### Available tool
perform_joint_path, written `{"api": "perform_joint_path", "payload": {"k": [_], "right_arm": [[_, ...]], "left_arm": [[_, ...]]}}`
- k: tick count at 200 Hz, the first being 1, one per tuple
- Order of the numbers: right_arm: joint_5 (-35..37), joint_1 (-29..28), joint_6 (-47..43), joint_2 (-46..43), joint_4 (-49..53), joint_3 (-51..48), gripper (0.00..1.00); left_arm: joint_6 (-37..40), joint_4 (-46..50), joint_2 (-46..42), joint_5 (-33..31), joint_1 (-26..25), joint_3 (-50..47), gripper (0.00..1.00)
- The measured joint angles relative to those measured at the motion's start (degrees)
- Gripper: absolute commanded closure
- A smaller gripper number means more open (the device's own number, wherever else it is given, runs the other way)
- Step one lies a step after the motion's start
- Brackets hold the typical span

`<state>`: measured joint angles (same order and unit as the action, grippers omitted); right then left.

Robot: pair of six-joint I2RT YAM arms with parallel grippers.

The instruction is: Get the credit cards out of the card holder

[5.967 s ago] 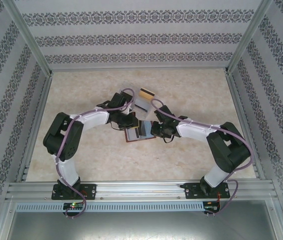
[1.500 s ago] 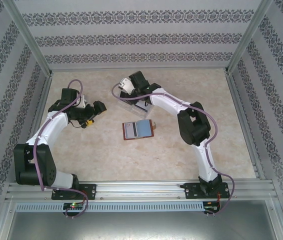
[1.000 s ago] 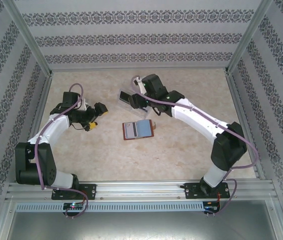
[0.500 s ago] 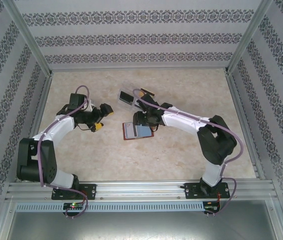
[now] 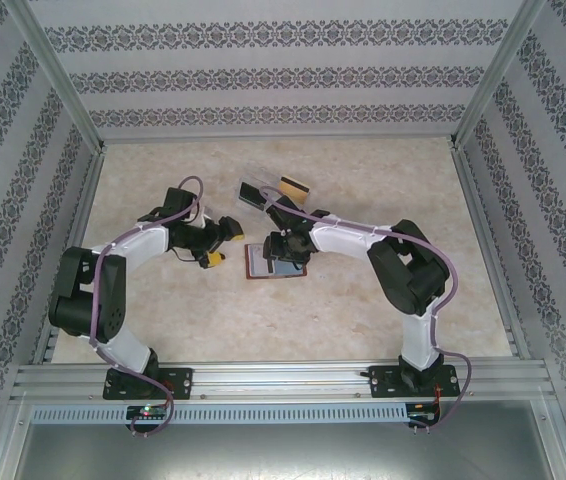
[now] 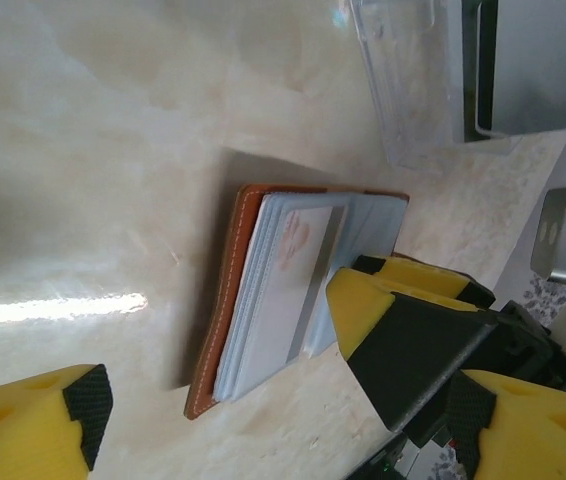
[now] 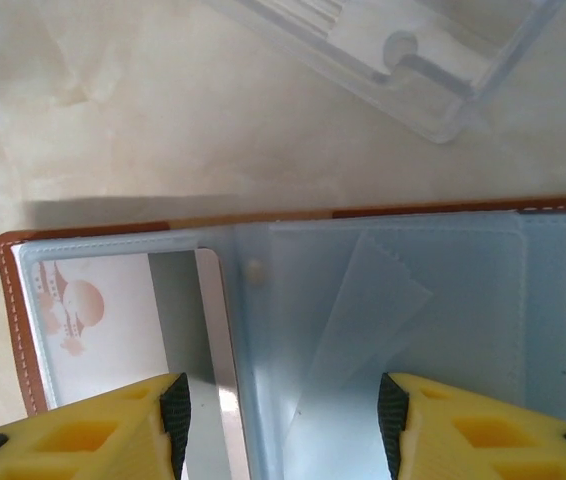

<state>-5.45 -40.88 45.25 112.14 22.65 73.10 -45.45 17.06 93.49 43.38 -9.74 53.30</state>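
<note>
Right wrist: right gripper (image 7: 283, 412) over open holder (image 7: 443, 300) lying flat mid-frame, fingers half apart, empty, probably lined up to pinch card (image 7: 93, 310) in left pocket. Left gripper (image 5: 221, 243) spread wide, empty, just left of holder in top view, likely ready to pin it.

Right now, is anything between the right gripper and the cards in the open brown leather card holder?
Nothing visible does. The right gripper, jaws open, hangs over the open brown card holder; the white card with orange print lies tucked in its blue-grey pocket.
</note>
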Motion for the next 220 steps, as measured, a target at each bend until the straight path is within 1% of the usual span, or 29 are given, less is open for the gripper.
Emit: {"api": "perform_joint_path", "payload": {"k": [27, 72, 89, 101, 116, 130, 136, 159, 191, 220], "right_arm": [[-0.7, -0.5, -0.6, -3.1, -0.9, -4.2, 0.46], [-1.3, -0.5, -0.9, -5.5, -0.3, -5.1, 0.45], [-1.4, -0.5, -0.1, -6.8, -1.7, -5.1, 0.48], [-2.0, -0.5, 0.3, -7.5, -3.3, -5.1, 0.52], [-3.0, -0.5, 1.0, -7.6, -4.8, -5.1, 0.67], [-4.1, -0.5, 1.7, -7.6, -6.2, -5.8, 0.71], [-4.6, -0.5, 2.1, -7.6, -7.0, -6.3, 0.73], [-6.0, -0.5, 2.9, -7.5, -8.0, -7.3, 0.79], [-6.3, 0.3, 3.1, -7.4, -9.2, -7.6, 0.81], [-6.2, 1.0, 3.8, -6.9, -9.5, -8.6, 0.82]], "left_arm": [[0.2, 0.0, 0.5, 0.2, -1.7, 0.2, 0.20], [1.0, 0.0, 1.5, -0.6, -5.7, 1.8, 0.41], [1.7, 0.1, 2.8, -1.6, -7.6, 3.4, 0.48], [2.0, 0.1, 3.4, -2.3, -8.7, 4.0, 0.53], [2.3, 0.1, 3.8, -3.2, -9.9, 4.1, 0.61], [2.4, 0.1, 4.5, -3.6, -10.8, 4.2, 0.71], [2.6, 0.1, 4.9, -3.8, -11.0, 4.2, 0.74], [2.8, 0.1, 6.2, -5.2, -11.3, 4.3, 0.78], [3.2, 0.1, 7.3, -7.0, -11.3, 4.5, 0.81], [3.2, 0.1, 8.7, -7.1, -11.3, 4.5, 0.84]]}}
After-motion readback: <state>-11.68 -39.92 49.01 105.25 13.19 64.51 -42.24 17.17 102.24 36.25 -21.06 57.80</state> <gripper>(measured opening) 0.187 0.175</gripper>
